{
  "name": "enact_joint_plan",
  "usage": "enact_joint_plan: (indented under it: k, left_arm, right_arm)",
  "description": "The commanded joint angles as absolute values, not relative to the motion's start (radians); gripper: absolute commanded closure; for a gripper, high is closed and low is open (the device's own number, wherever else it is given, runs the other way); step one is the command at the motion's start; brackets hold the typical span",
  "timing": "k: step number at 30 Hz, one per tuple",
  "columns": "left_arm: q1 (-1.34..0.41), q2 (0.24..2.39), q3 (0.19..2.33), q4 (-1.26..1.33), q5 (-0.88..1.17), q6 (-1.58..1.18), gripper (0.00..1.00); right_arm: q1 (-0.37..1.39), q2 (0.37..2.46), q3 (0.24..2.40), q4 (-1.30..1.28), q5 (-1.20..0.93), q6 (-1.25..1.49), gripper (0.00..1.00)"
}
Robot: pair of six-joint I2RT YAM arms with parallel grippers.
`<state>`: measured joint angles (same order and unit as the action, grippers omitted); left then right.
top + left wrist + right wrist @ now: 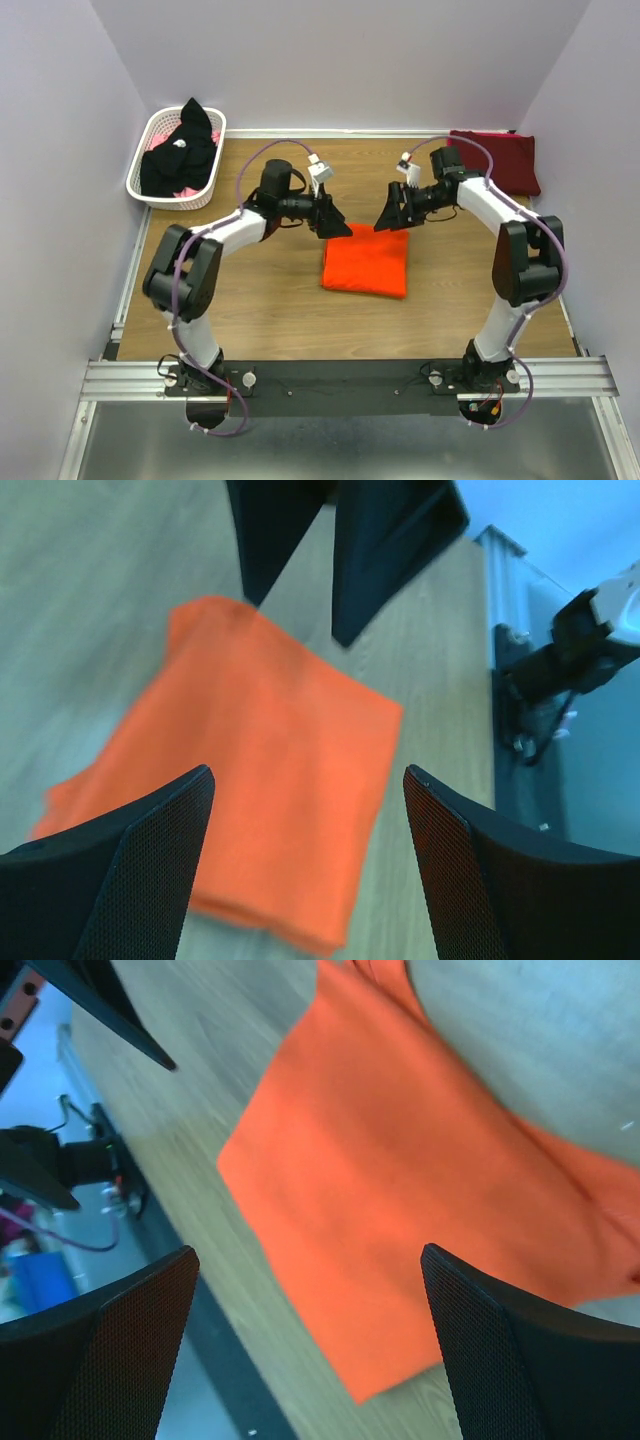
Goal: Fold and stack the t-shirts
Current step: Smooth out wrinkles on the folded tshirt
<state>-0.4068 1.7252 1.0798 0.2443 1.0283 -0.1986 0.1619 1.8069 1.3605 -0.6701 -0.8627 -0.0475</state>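
Note:
The bright orange t-shirt (366, 261) lies folded into a flat rectangle on the wooden table; it also shows in the left wrist view (260, 780) and the right wrist view (400, 1190). The maroon t-shirt (497, 158) lies folded at the back right corner. The black t-shirt (183, 152) is heaped in the white basket (139, 170) at the back left. My left gripper (336, 221) is open and empty above the orange shirt's back left corner. My right gripper (390, 219) is open and empty above its back right corner.
Something pink shows under the black shirt in the basket. White walls close in the table at the back and both sides. A metal rail (350, 375) with the arm bases runs along the near edge.

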Motion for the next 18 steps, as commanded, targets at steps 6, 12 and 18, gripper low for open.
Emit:
enact_joint_plan:
  k: [6,12,18]
  left_arm:
    - [-0.414,2.061,1.192,0.572,1.003,-0.577,0.13]
    - [-0.347,2.249,1.273,0.470,0.977,-0.549,0.07]
    - [-0.276,2.189,1.333,0.390,0.956,-0.468,0.06]
  right_arm:
    - [0.153,2.048,1.403,-0.620,-0.899,-0.066,0.00]
    - [0.152,2.183,1.545,-0.618,-0.859,-0.089,0.00]
    - [0.152,2.177,1.594,-0.618,-0.894,-0.052,0.00]
